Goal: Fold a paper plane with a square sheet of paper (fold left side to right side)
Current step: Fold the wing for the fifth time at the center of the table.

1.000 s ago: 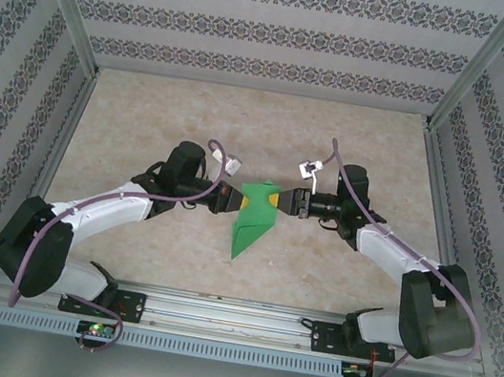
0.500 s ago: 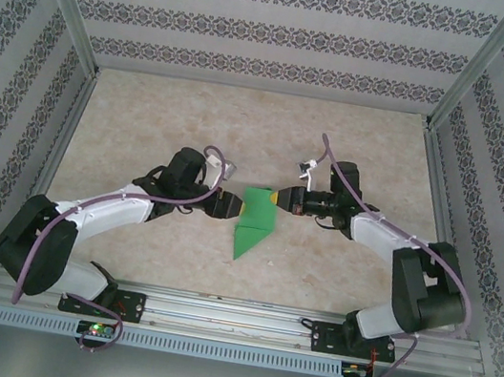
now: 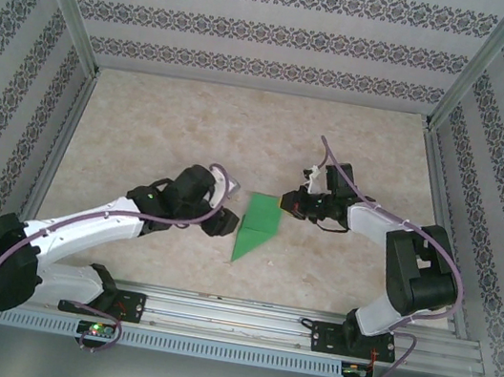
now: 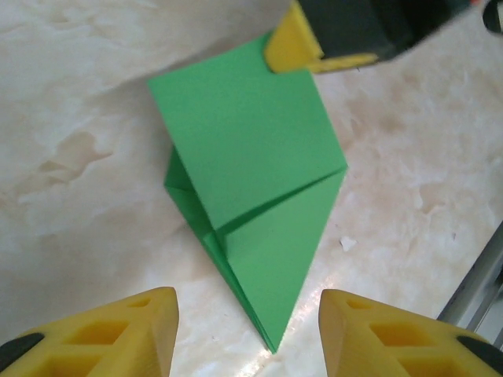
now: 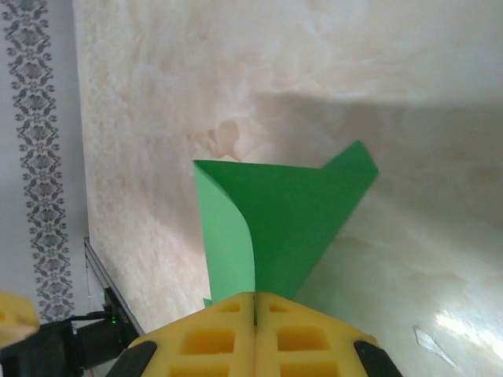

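Observation:
The square sheet of paper (image 3: 257,228) is bright green and creased into a pointed shape, its tip toward the near edge of the marbled table. In the left wrist view the paper (image 4: 251,157) has its tip between my left fingers (image 4: 149,330), without touching them. My left gripper (image 3: 226,224) (image 4: 247,336) is open just left of the paper. My right gripper (image 3: 282,201) (image 5: 255,302) is shut on the paper's far right corner, and the green flap (image 5: 291,212) rises from between its yellow pads. The right fingertip (image 4: 295,43) shows on that corner.
Patterned walls and aluminium posts enclose the table (image 3: 147,123). A metal rail (image 3: 231,316) with both arm bases runs along the near edge, and it appears again at the lower right edge of the left wrist view. A small white fleck (image 4: 343,244) lies on the table.
My left gripper has let go of the paper, opened and drawn back toward the near left. My right gripper has shut on the paper's far right corner. The paper has shifted slightly.

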`<move>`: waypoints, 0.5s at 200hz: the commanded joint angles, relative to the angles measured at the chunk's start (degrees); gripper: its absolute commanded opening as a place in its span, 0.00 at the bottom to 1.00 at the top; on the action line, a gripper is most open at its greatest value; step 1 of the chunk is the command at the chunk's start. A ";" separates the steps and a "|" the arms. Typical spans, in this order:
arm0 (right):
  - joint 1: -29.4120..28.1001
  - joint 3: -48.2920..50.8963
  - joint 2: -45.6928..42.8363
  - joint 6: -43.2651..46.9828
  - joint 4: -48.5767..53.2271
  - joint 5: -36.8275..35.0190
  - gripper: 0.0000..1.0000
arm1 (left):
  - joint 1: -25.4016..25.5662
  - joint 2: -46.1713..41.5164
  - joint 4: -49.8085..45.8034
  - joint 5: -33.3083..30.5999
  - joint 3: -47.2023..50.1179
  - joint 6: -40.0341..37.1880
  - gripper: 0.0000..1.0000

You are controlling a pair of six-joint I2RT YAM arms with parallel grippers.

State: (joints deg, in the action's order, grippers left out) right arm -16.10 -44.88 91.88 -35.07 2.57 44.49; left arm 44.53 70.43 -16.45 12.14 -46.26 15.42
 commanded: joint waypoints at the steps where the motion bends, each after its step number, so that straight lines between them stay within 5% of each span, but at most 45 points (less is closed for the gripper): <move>1: 0.45 -2.08 -0.39 -4.10 3.75 -1.12 0.00 | 6.50 3.75 -5.62 -9.41 -4.41 -4.11 0.50; 44: 1.14 -4.04 1.17 -6.80 6.79 -0.82 0.00 | 15.17 14.31 -6.67 -16.05 -10.45 -4.70 0.53; 100: 0.67 -4.77 2.42 -7.32 7.35 -1.16 0.00 | 18.35 25.73 -8.45 -22.21 -16.74 -5.21 0.57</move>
State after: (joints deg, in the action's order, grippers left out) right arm -15.51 -48.03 93.32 -41.74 8.23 43.92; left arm 61.84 93.51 -21.32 -4.89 -59.81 11.92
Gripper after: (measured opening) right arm 0.047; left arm 0.571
